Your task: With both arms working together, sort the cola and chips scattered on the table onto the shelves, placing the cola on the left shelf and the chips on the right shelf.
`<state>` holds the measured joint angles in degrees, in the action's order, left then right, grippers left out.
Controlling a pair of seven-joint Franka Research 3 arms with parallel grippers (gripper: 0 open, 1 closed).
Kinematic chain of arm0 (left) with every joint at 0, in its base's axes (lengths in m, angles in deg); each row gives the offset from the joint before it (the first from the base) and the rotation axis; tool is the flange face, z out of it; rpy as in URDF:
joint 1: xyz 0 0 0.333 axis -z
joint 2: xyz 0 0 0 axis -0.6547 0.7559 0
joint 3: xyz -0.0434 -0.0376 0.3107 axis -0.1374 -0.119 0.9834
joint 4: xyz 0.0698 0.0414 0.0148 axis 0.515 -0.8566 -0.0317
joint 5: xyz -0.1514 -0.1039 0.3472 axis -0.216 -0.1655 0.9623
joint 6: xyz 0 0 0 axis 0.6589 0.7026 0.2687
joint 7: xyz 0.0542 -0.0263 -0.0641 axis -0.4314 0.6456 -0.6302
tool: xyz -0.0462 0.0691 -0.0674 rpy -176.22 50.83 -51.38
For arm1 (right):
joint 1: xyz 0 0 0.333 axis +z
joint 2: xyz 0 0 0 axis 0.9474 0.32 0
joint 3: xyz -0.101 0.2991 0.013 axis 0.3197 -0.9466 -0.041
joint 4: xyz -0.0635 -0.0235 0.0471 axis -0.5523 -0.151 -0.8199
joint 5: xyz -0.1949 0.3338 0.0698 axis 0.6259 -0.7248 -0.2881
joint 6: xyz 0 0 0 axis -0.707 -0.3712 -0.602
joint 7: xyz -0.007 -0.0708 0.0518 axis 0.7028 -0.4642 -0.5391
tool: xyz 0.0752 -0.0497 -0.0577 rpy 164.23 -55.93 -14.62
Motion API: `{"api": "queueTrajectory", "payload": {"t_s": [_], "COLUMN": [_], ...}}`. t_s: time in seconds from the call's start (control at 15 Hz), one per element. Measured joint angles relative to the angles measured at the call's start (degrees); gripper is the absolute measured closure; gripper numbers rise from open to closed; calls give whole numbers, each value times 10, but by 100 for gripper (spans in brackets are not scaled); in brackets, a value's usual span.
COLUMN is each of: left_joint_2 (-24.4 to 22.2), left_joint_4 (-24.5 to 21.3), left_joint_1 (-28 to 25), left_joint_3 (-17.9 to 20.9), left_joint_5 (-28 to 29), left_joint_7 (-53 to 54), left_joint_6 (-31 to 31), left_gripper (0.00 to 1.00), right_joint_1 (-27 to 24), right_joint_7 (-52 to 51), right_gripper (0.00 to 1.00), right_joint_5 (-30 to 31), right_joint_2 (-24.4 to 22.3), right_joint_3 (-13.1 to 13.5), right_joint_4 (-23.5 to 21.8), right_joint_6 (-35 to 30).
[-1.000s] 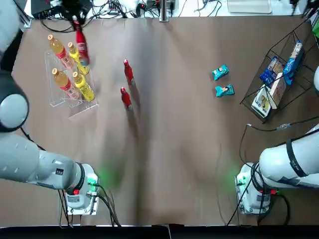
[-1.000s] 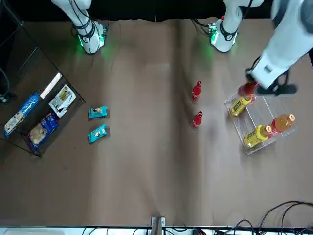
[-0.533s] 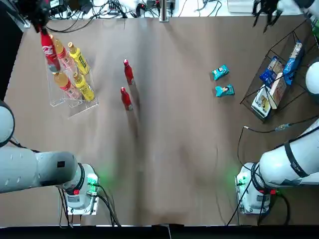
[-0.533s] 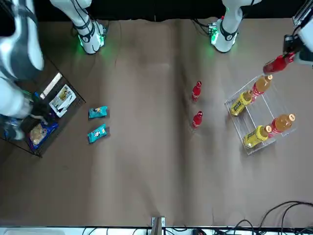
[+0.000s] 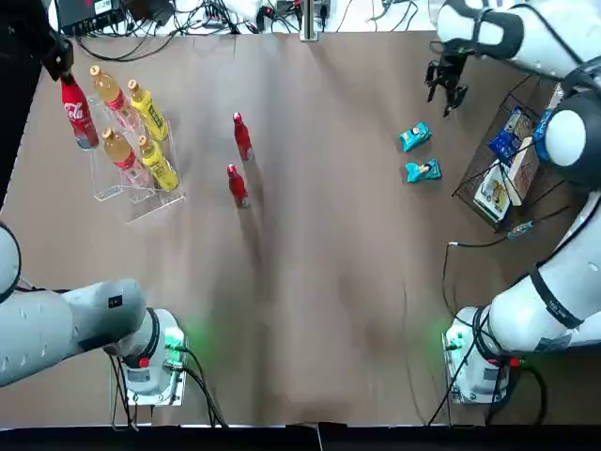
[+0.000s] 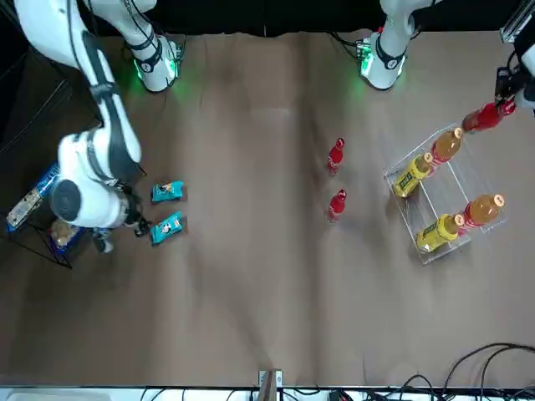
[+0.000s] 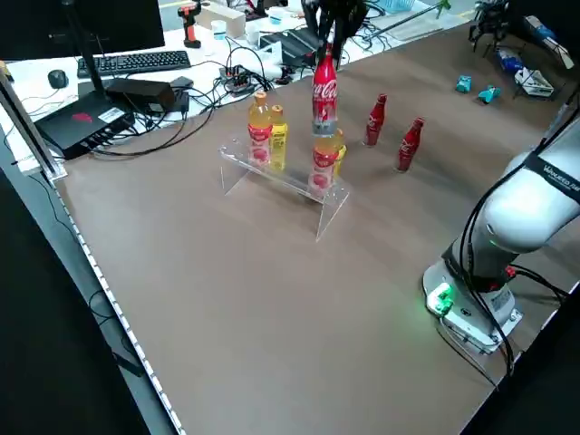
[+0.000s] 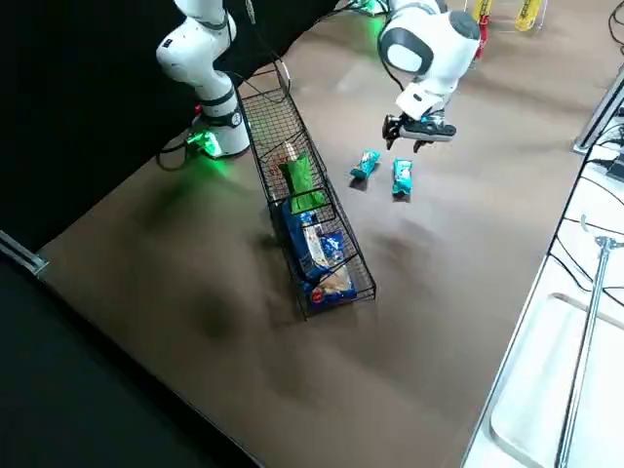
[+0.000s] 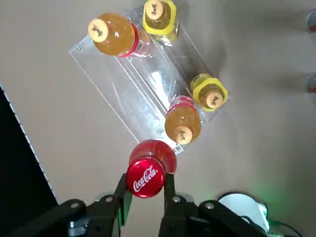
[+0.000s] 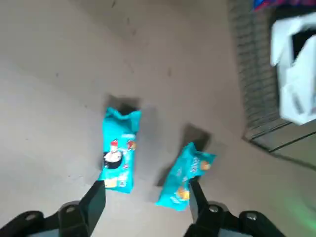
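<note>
Brown and matte, the desk lies beneath both arms, with cables and a keyboard on the white surface beyond its edge. The left pincer pinches a red cola bottle by its cap, upright above the clear acrylic rack, which bears two orange drink bottles and two yellow ones. Two further cola bottles stand on the desk between the two racks. The right pincer, spread and holding nothing, hangs near two teal-blue chip packets lying on the desk. Beside them, the black wire basket contains a bright green chip packet and blue and white packs.
</note>
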<state>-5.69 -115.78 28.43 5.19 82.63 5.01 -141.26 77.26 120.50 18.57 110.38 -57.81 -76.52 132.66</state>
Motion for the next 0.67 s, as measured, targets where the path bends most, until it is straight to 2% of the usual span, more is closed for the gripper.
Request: {"api": "queueTrajectory", "payload": {"t_s": [0.27,0.47,0.67], "left_joint_2": [-5,-12,-23], "left_joint_4": [-60,-88,-129], "left_joint_1": [-24,-31,-31], "left_joint_3": [0,2,2], "left_joint_5": [0,0,0], "left_joint_7": [14,24,24], "left_joint_6": [-53,-81,-118], "left_gripper": [70,70,70], "right_joint_1": [35,36,36], "right_joint_7": [38,38,38], "right_gripper": [28,29,29], "right_joint_5": [0,0,0], "right_joint_2": [52,79,95], "right_joint_3": [0,2,4], "right_joint_4": [-7,-24,-33], "right_joint_6": [54,113,128]}}
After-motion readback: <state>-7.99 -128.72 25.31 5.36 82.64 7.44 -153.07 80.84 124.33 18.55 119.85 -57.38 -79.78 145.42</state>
